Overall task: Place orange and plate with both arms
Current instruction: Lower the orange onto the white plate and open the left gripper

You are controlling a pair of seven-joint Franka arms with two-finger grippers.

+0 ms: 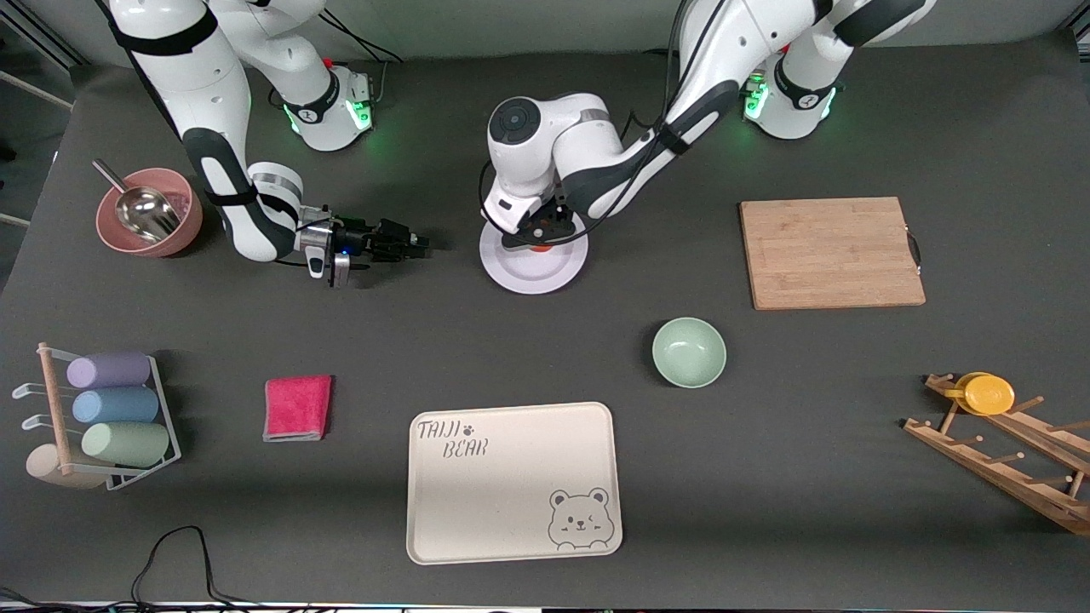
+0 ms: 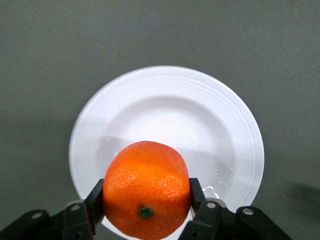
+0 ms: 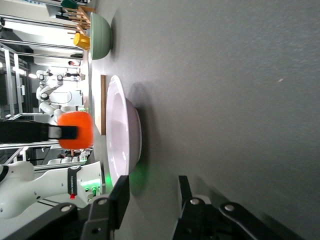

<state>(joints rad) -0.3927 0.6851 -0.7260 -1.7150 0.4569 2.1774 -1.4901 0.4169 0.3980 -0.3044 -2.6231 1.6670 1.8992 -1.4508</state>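
The small round bright-orange orange (image 2: 146,189) was not yet placed. It hung above the round pale lavender-white shallow plate (image 1: 534,271), clenched between the 2 black fingers (image 2: 95,202) of the left gripper (image 1: 540,232), whose jaws pressed on its opposite flanks. The right wrist view showed a clear gap between fruit and plate, so the release was still to come. The plate itself lay flat on the dark grey bench (image 1: 545,358), about midway between the 2 arm bases, farther from the front camera than the mint-green bowl (image 1: 689,352).

The right gripper (image 1: 400,243) sat low over the bench, beside the plate toward the right arm's end, its jaws released and holding nothing, aimed at the plate's rim. By my judgement, roughly half the job remained: the orange had to be lowered and let go, and the plate likely had to be gripped by the waiting right arm and moved on.

The orange was close to spherical, so it had no strong long axis. Its green stem dimple faced the left wrist camera, which looked down on the plate, so the stem axis ran roughly upright. The plate faced upward, its wide ringed rim level.
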